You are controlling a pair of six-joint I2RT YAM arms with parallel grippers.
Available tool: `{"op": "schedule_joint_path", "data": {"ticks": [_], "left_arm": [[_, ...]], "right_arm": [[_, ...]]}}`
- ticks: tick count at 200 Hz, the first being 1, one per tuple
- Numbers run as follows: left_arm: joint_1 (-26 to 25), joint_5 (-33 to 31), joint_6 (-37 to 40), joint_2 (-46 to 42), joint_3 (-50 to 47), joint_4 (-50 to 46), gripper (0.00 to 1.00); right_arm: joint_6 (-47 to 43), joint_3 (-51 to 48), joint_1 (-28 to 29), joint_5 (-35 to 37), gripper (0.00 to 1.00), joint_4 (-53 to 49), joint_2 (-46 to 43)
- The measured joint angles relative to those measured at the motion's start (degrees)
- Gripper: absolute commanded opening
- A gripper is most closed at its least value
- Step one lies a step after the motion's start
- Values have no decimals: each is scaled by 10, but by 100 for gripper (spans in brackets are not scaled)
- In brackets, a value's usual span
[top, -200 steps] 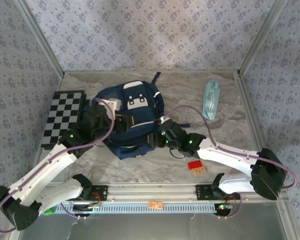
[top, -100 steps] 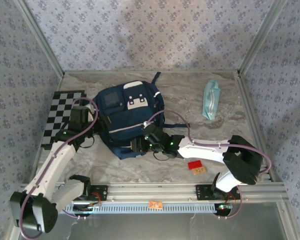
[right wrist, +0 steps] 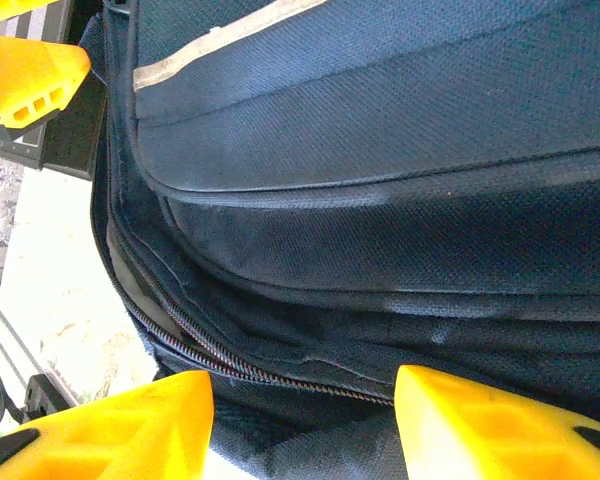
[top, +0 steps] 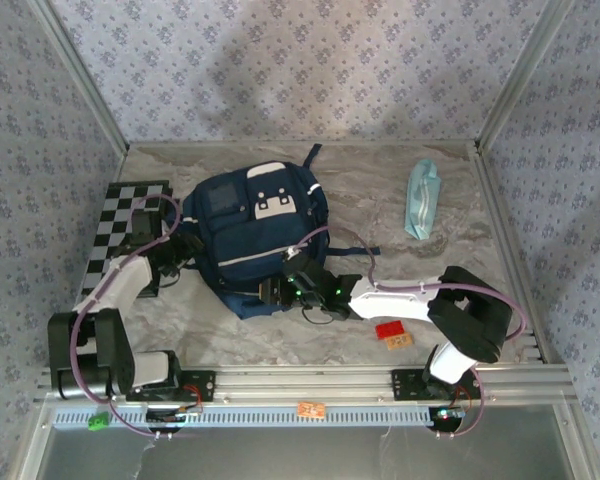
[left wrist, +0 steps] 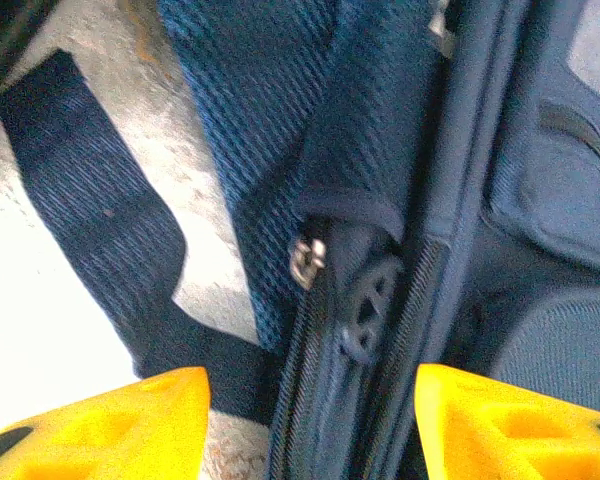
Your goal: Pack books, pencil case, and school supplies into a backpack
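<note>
The pencil case [top: 422, 200] lies on the table [top: 330, 330] well apart from the backpack [top: 250, 215], off its right side and level with its far half. It is one of the items lying in the open outside the bag. Its long axis runs far-to-near, roughly parallel to the backpack's right flank, with a slight lean.

The right gripper [right wrist: 302, 385] sits at the backpack's near edge. Its yellow fingers stand apart over a zippered seam, and no fabric looks pinched between them. The left gripper [left wrist: 310, 385] is at the backpack's left side, also spread and holding nothing. The zipper slider [left wrist: 305, 262] is just ahead of its gap, untouched.

From here the right arm is clearly the nearer one to the pencil case, since the left arm has the whole backpack between it and the pouch. For the right gripper the case lies out to the right of the backpack and farther back. A pick would probably mean closing across the pouch's narrow width, so the jaws would be set crosswise to that far-to-near axis.

The zipper stretch seen from the right wrist looks partly open — but opening the backpack wider may have to come first.
</note>
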Motion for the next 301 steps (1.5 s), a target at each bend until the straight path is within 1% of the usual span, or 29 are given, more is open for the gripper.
{"op": "schedule_joint_path", "data": {"ticks": [16,35,50,64,77,95,103,127,138,148,175,182,193,215,227,239,271,301], "left_arm": [[10,-1,0,18,0,20,55],[12,0,-1,47,4,40,49],[12,11,-5,71,13,57,48],[10,21,-9,86,18,73,39],[6,27,-12,94,20,85,33],[-14,28,-19,102,23,98,24],[-24,29,-23,104,24,101,23],[-69,29,-46,103,25,112,23],[-100,24,-64,100,24,113,24],[-139,16,-86,93,20,116,25],[-256,5,-137,71,13,126,38],[-277,4,-149,65,12,127,42],[-295,3,-160,49,11,127,48],[-295,-25,-162,0,10,109,53],[-285,-39,-160,-22,10,95,55],[-270,-41,-158,-29,10,86,55],[-228,-36,-165,6,10,93,55],[-224,-17,-191,69,10,128,57]], "right_arm": [[3,-3,-3,-2,53,7,0],[7,-6,-9,-6,53,12,0],[7,-9,-15,-7,53,16,0],[7,-11,-23,-11,53,18,0],[7,-13,-36,-17,53,18,0],[0,-14,-63,-30,53,15,0],[-7,-14,-79,-35,53,12,0],[-41,-10,-149,-41,54,-17,-1],[-57,-4,-188,-42,55,-36,-3],[-71,3,-230,-43,56,-52,-6],[-112,36,-336,-43,57,-102,-9],[-119,42,-353,-43,57,-114,-12],[-130,46,-372,-44,59,-134,-26],[-151,38,-371,-56,59,-163,-76],[-158,30,-363,-66,59,-170,-104],[-160,18,-352,-72,60,-172,-129],[-155,-26,-306,-77,60,-181,-173],[-145,-50,-266,-71,60,-194,-188]]}}
